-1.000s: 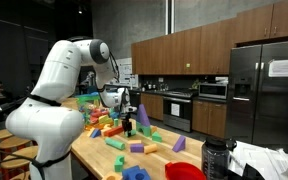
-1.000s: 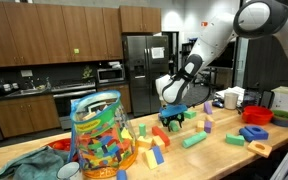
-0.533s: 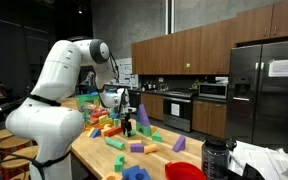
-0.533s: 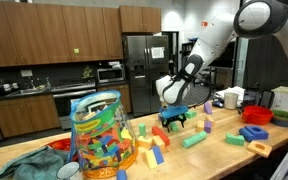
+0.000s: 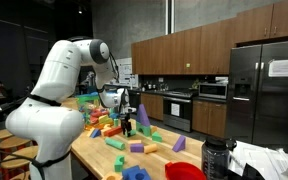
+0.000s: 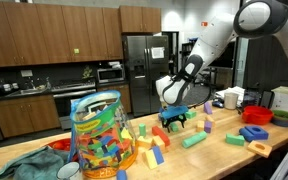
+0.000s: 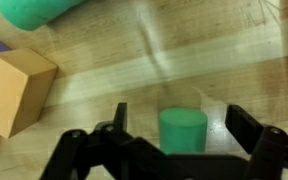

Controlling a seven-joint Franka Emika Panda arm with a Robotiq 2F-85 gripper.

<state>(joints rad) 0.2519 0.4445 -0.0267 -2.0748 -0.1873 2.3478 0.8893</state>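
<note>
Item: small green cylinder block (image 7: 182,133), standing upright on the pale wooden bench (image 7: 134,60).
Position: between the two black fingers of the claw (image 7: 176,114), whose fingers stand apart with a gap on either side of the block.
Adjacent: tan cube (image 7: 19,90), well apart; large green cylinder (image 7: 39,10) lying at the frame edge.
In an exterior view, the claw (image 6: 174,122) hangs low among scattered coloured blocks (image 6: 194,140).

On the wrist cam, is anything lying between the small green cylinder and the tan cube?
No. In the wrist view only bare wooden tabletop separates the green cylinder from the tan cube; they stand apart.
</note>
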